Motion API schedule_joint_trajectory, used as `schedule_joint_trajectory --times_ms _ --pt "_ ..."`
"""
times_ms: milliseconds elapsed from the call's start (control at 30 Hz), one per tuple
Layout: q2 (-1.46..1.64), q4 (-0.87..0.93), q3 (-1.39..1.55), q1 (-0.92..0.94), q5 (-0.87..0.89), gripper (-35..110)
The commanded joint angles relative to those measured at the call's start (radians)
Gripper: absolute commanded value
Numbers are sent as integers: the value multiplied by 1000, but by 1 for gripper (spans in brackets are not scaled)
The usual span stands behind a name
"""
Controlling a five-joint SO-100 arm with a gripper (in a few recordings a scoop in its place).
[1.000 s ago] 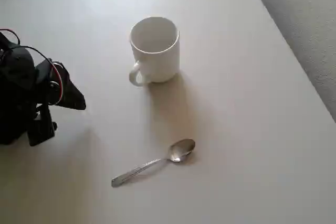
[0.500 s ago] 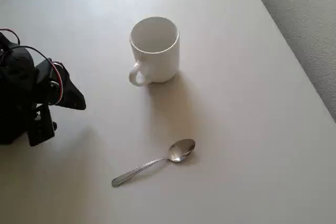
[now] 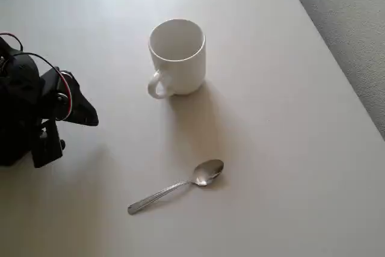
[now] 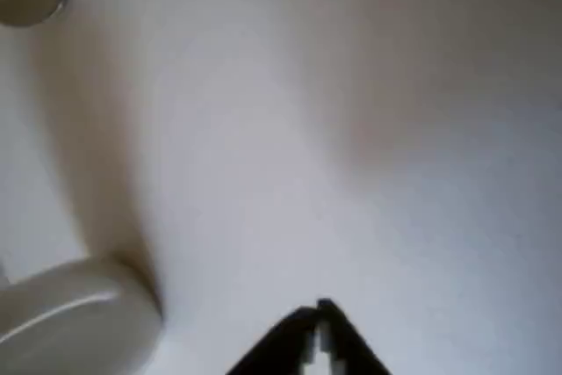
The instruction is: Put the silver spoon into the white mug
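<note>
In the overhead view the white mug (image 3: 177,56) stands upright in the upper middle of the table, its loop handle turned to the lower left and its inside bare. The silver spoon (image 3: 178,186) lies flat below it, bowl to the upper right, handle to the lower left. My gripper (image 3: 93,117) is at the left, its black fingers drawn to one point, shut and holding nothing, well apart from both mug and spoon. The blurred wrist view shows the gripper (image 4: 320,309) tips meeting at the bottom edge, with a pale rounded shape low on the left that I cannot identify.
The table (image 3: 283,148) is a plain light surface whose right edge runs diagonally, with a grey wall (image 3: 352,22) beyond it. The arm's black body with red and black wires (image 3: 24,112) takes up the left edge.
</note>
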Motion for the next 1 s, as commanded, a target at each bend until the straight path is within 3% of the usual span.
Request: schedule_joint_trajectory --times_ms 0,533,967 --pt "3 5 -6 0 -9 -2" --pt "3 -2 -6 -5 -9 -2" --pt "-31 -173 -218 17 91 -2"
